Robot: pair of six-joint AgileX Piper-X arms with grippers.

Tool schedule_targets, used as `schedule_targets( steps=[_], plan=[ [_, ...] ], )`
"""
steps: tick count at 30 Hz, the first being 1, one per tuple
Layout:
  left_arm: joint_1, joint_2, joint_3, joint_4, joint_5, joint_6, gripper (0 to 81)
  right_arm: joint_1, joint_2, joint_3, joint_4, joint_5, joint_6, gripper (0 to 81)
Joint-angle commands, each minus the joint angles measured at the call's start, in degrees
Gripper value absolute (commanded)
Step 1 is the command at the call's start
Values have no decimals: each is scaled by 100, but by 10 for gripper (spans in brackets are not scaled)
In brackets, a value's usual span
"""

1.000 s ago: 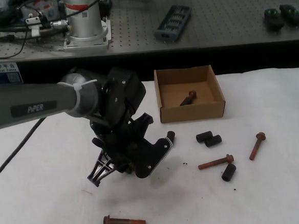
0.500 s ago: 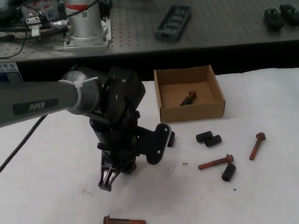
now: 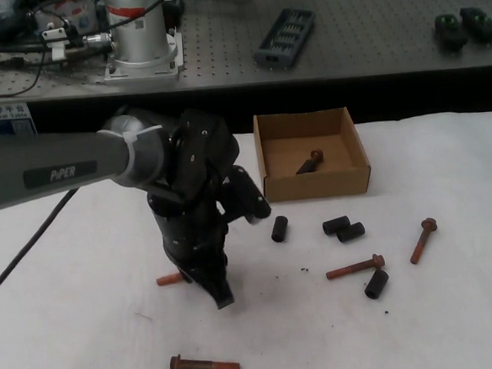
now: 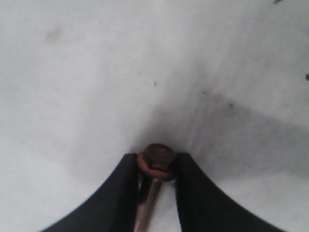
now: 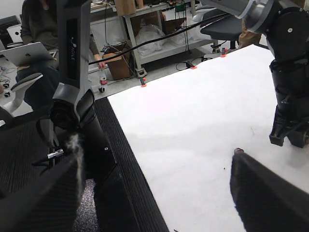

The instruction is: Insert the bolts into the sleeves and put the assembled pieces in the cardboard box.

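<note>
Left jaws are low at the white-covered bench (image 3: 87,331), pinched tight on a rusty hex-head steel bolt (image 4: 155,164) by its head. Right jaws are spread wide. Beyond sits the brown cardboard box (image 3: 315,185), with black cylindrical sleeves (image 3: 344,228) lying nearby.
</note>
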Motion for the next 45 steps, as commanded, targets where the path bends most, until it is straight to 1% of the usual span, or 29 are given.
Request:
schedule_targets(
  steps=[1, 5, 7, 15, 18, 21, 32, 33, 35, 36, 38, 40, 41, 42, 43, 45],
  plan=[
    [-14, 241, 85, 368, 290, -1230, 6, -28, -42, -8, -86, 1, -47, 598],
    [-14, 227, 81, 367, 327, -2691, 6, -28, -42, -8, -86, 1, -47, 598],
    [-14, 227, 81, 367, 332, -3215, 6, -28, -42, -8, -86, 1, -47, 598],
    [-14, 227, 81, 367, 344, -4886, 6, -28, -42, -8, -34, 1, -47, 598],
    [-14, 227, 81, 340, 341, -5246, 6, -28, -42, -8, 9, 1, -47, 598],
    [2, 227, 81, 315, 327, -5375, 6, -28, -42, -8, 105, 1, -47, 598],
    [0, 227, 81, 287, 298, -5331, 7, -28, -42, -8, 141, 1, -88, 598],
    [0, 227, 81, 318, 298, -5296, 32, -28, -42, -8, 141, -10, -86, 598],
    [0, 227, 70, 389, 327, -5194, 113, -28, -42, -8, 141, -41, -86, 598],
    [0, 227, 49, 457, 325, -5143, 176, -28, -42, -8, 141, -41, -86, 598],
    [0, 227, -1, 610, 325, -5039, 329, -28, -42, -8, 141, -41, -86, 598],
    [0, 227, -62, 752, 325, -4929, 456, -28, -42, -8, 141, -41, -86, 598],
    [0, 227, -109, 845, 325, -4847, 498, -28, -42, -8, 141, -41, -86, 598],
    [0, 227, -155, 934, 325, -4767, 507, -28, -42, -8, 141, -41, -86, 598],
    [0, 227, -195, 1008, 325, -4668, 496, -28, -42, -8, 141, -41, -86, 598],
    [0, 227, -292, 1211, 325, -4480, 452, -28, -42, -8, 141, -41, -86, 598]
  ],
)
